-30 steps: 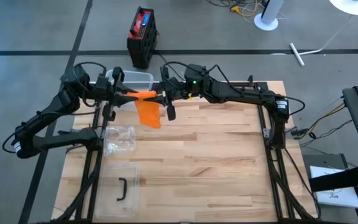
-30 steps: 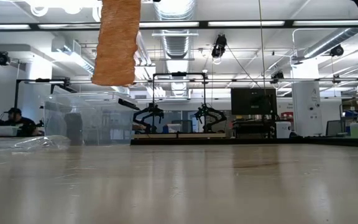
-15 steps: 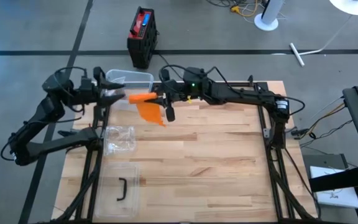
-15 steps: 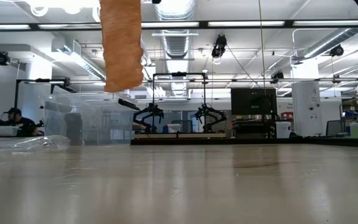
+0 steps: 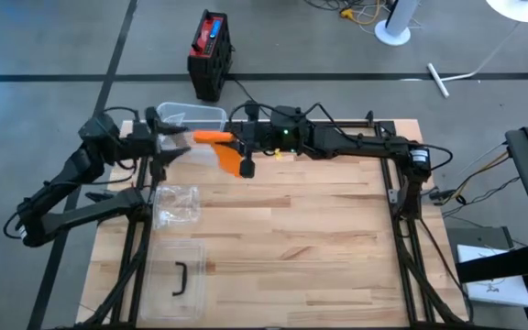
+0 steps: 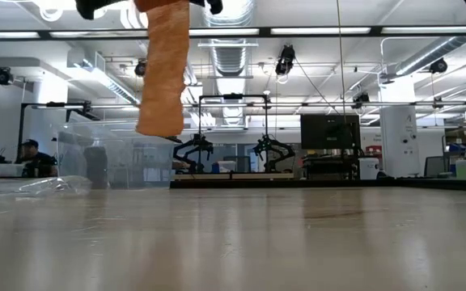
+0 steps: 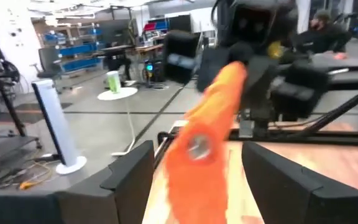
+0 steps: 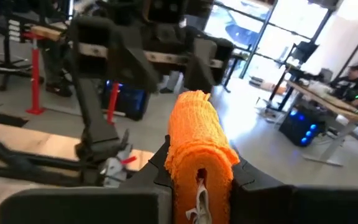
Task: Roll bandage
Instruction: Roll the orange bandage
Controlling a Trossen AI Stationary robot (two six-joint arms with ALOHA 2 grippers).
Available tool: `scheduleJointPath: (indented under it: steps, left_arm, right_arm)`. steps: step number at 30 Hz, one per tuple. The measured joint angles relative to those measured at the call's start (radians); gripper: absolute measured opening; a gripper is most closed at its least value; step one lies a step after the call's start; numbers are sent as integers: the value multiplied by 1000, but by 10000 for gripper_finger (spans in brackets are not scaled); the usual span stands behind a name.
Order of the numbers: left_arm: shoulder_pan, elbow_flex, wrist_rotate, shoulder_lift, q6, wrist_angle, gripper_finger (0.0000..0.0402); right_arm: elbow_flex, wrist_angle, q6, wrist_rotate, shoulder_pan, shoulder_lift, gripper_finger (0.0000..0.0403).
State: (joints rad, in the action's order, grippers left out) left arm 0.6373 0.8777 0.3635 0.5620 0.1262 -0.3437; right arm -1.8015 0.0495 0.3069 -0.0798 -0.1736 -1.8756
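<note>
Hanging in the air above the far left part of the wooden table point(image 5: 319, 238), the orange bandage point(image 5: 223, 147) is partly rolled, with a loose tail drooping from the roll toward the tabletop; in the low view that tail point(image 6: 163, 73) dangles well clear of the surface. The right gripper point(image 5: 235, 143) pinches the rolled end between its fingers point(image 8: 160, 168), which press on either side of the orange roll point(image 8: 197, 149). The left gripper point(image 5: 174, 145) sits just beside the other end of the roll with its fingers point(image 7: 129, 171) spread apart, the roll point(image 7: 207, 137) just beyond their tips. Behind the bandage stands a clear plastic container point(image 5: 195, 117) at the table's far edge. Nearer, a crumpled clear bag point(image 5: 177, 205) and a clear lid with a dark handle point(image 5: 180, 278) lie along the left side.
</note>
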Motion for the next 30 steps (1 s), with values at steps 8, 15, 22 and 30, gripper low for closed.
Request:
scheduleJointPath:
  steps: [8, 15, 22, 30]
  left_arm:
    - [-2, -125, 182, -21, -54, 135, 258]
    - [-24, -274, 277, -45, -62, 278, 257]
    - [-30, -374, 283, -60, -52, 392, 235]
    - [-30, -394, 282, -58, 20, 439, 211]
  right_arm:
    - [0, -115, -6, -6, 19, 50, 48]
    - [0, -240, 78, -99, 72, 104, 48]
    - [14, -270, 92, -119, 93, 140, 48]
    - [163, -169, -55, -100, 88, 138, 48]
